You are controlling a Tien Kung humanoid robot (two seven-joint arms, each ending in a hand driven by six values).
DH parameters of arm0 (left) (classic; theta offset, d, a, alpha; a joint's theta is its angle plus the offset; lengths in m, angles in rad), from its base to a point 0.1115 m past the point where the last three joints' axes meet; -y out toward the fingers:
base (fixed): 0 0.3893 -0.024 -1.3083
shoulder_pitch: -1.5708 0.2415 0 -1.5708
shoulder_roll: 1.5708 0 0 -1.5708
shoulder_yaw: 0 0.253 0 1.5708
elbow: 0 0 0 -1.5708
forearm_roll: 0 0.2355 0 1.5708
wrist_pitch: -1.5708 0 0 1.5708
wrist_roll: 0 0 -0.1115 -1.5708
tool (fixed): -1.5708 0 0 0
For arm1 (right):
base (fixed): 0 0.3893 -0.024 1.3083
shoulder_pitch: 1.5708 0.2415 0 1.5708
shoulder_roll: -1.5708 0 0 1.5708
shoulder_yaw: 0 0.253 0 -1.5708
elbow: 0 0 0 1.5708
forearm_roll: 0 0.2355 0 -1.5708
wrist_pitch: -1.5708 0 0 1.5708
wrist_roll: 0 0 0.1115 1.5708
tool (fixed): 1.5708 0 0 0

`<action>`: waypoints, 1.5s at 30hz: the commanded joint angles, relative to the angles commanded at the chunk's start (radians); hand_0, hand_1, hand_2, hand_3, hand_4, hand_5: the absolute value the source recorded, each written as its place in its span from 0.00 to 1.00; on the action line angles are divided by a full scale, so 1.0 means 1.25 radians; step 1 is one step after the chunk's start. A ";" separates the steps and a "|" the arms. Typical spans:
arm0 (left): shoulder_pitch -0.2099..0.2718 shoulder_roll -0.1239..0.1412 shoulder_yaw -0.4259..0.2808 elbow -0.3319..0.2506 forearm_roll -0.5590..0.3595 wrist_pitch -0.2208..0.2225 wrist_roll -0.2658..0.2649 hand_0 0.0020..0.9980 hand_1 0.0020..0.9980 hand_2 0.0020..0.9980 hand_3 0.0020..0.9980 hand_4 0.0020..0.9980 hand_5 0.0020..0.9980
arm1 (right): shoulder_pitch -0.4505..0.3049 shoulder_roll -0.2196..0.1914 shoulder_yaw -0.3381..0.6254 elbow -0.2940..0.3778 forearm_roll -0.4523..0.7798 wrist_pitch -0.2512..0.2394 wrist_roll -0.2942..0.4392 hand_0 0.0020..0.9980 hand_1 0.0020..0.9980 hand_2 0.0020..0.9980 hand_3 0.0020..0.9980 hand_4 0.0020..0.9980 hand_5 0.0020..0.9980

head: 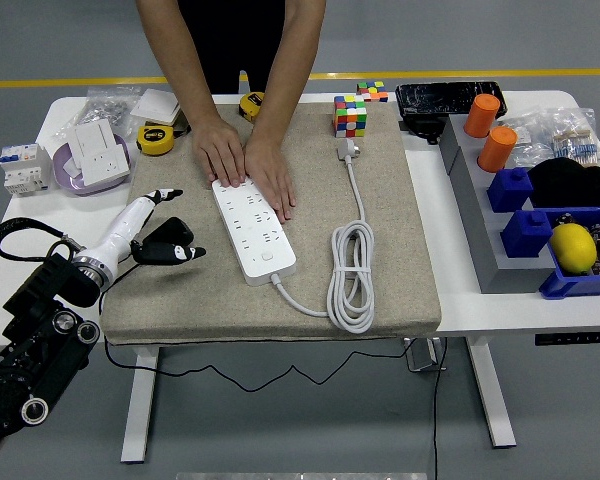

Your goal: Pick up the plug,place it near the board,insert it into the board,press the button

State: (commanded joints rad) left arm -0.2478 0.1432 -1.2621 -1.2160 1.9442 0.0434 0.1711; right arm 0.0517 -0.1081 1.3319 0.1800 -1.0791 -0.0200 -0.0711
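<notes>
Task under way: the black plug lies unplugged at the left hand's fingers, left of the power strip, which a person's hands steady; the left hand, loosely spread, holds nothing.

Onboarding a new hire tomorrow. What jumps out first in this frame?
A person's hands at the table's far side press flat on the far end of a white power strip lying mid-mat. The strip's cable coils to its right, with the plug beside a colourful cube. The robot's left hand rests open at the mat's left edge.
</notes>
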 joint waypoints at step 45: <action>-0.047 -0.026 -0.004 0.161 0.166 0.099 -0.018 0.69 0.76 0.73 0.71 1.00 0.33 | 0.001 -0.006 -0.016 0.000 0.026 -0.002 0.005 0.79 0.70 0.70 0.70 1.00 0.82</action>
State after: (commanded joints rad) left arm -0.3061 0.1113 -1.2677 -1.0144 2.1516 0.1672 0.1488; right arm 0.0528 -0.1154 1.3116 0.1800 -1.0470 -0.0224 -0.0644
